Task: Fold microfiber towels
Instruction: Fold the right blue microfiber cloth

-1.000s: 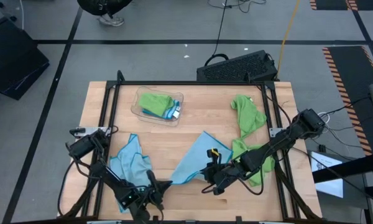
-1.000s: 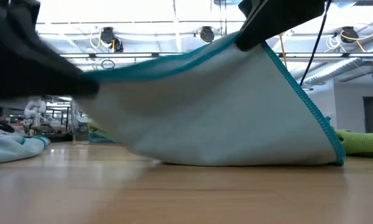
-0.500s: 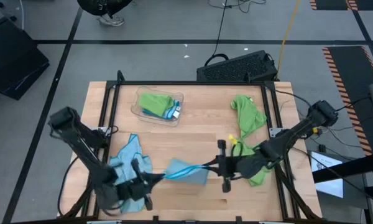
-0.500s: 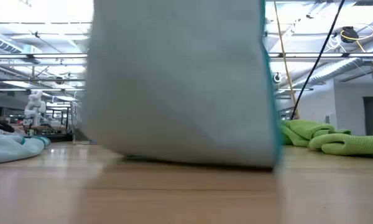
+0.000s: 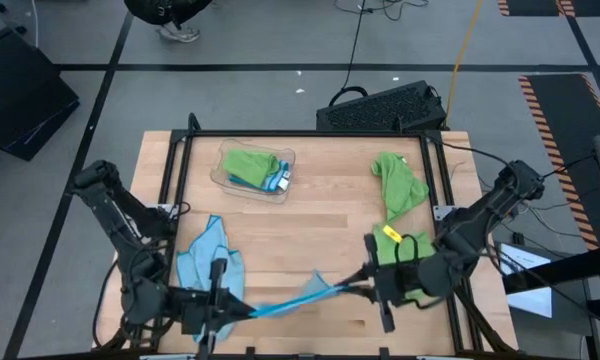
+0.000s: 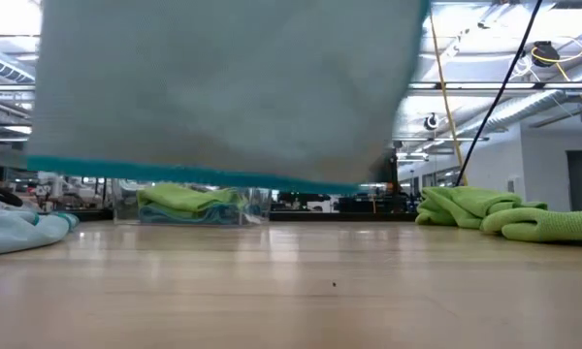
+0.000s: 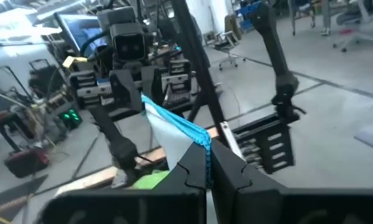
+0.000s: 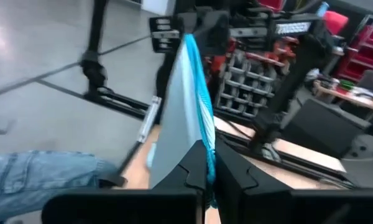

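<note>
While it hangs stretched between the two arms near the table's front edge, the light blue towel (image 5: 290, 298) shows as a thin, taut band from above and as a pale sheet with a teal hem, clear of the table (image 6: 291, 301), in the low view. The left gripper (image 5: 223, 305) has its jaws clamped tight on one corner; the right gripper (image 5: 365, 285) has its jaws pinched shut on the opposite corner.
</note>
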